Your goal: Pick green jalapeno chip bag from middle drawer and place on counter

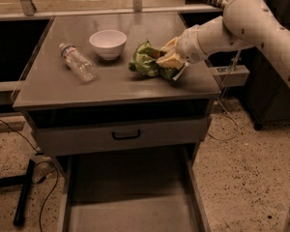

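Note:
The green jalapeno chip bag [144,59] is crumpled and rests on the counter [111,88], right of centre. My gripper [165,62] comes in from the right on a white arm and is opening at the bag's right end, low over the counter. The middle drawer [130,197] stands pulled out below, its flat grey floor bare.
A white bowl [108,43] stands on the counter just left of the bag. A clear plastic bottle [78,62] lies on its side at the counter's left. A shut drawer front with a black handle [126,135] sits under the counter. Cables and a black stand lie on the floor at left.

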`<state>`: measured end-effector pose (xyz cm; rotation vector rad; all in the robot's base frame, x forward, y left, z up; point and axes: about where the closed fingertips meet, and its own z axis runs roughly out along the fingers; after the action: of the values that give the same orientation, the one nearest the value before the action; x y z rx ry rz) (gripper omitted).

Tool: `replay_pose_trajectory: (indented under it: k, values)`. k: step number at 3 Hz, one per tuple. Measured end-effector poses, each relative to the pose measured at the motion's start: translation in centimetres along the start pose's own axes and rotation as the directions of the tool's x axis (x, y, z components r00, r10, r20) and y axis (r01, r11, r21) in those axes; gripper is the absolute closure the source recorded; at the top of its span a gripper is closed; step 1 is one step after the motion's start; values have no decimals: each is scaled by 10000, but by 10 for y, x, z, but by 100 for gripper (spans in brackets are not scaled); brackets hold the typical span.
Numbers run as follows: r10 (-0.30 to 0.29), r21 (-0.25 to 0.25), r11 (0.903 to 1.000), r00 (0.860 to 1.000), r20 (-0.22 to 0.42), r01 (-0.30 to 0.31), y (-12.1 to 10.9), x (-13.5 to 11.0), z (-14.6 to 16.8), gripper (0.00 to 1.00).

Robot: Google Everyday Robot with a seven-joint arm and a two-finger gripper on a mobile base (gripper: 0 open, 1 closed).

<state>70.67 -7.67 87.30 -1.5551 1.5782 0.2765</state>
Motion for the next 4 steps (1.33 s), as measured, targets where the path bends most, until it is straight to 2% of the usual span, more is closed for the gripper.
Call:
replay_pose_trajectory:
  k: [3, 4]
  values:
    - [102, -122, 9999, 9999, 78, -101, 2, 0, 4, 12]
    - [102, -123, 9999, 9999, 78, -101, 2, 0, 4, 0]
